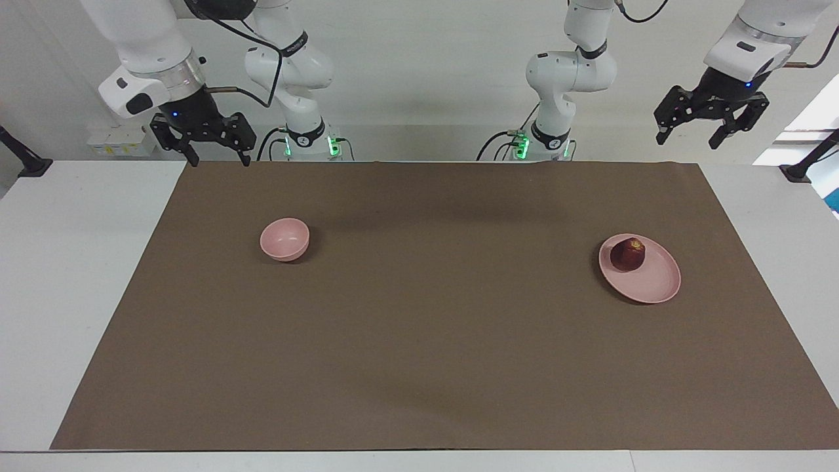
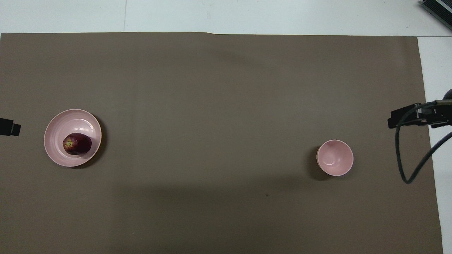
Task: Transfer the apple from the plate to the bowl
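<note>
The dark red apple (image 1: 628, 254) lies on the flat pink plate (image 1: 657, 283) toward the left arm's end of the table; they also show in the overhead view, apple (image 2: 77, 144) on plate (image 2: 72, 120). The small deep pink bowl (image 1: 284, 239) stands empty toward the right arm's end, also in the overhead view (image 2: 334, 157). My left gripper (image 1: 688, 139) hangs open and empty, raised over the white table past the mat's corner. My right gripper (image 1: 220, 159) hangs open and empty, raised over the mat's edge by the robots. Both arms wait, well apart from the objects.
A brown mat (image 1: 419, 341) covers most of the white table (image 1: 65, 262). Black clamp stands sit at the table's two ends (image 1: 29, 164) (image 1: 803, 167). A black cable (image 2: 406, 169) loops down from the right arm's hand.
</note>
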Robot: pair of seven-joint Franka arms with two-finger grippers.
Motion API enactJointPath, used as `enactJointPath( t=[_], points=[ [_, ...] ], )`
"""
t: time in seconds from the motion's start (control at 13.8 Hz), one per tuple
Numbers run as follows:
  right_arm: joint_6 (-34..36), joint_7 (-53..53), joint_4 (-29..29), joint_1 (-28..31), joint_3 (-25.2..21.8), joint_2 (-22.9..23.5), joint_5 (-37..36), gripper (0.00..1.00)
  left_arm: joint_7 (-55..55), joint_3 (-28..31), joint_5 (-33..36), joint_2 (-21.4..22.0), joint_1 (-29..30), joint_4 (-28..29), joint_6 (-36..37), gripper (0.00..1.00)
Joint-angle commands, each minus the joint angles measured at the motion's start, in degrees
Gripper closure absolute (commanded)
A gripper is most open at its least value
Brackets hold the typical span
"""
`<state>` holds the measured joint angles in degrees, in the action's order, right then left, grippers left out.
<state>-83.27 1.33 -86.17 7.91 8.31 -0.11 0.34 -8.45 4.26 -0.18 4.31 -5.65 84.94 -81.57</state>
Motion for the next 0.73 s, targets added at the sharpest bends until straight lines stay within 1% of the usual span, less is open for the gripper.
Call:
enactJointPath(
  t=[0.0, 0.65],
  points=[
    [0.65, -1.42, 0.12, 0.62, 0.22, -0.42, 0.45, 0.00, -0.34, 0.14, 0.00, 0.61, -0.24, 0.05, 0.45, 0.00],
    [0.65, -1.51, 0.03, 0.62, 0.22, -0.42, 0.36, 0.00, 0.01, -0.65, 0.00, 0.96, -0.33, 0.48, 0.89, 0.00]
  ],
)
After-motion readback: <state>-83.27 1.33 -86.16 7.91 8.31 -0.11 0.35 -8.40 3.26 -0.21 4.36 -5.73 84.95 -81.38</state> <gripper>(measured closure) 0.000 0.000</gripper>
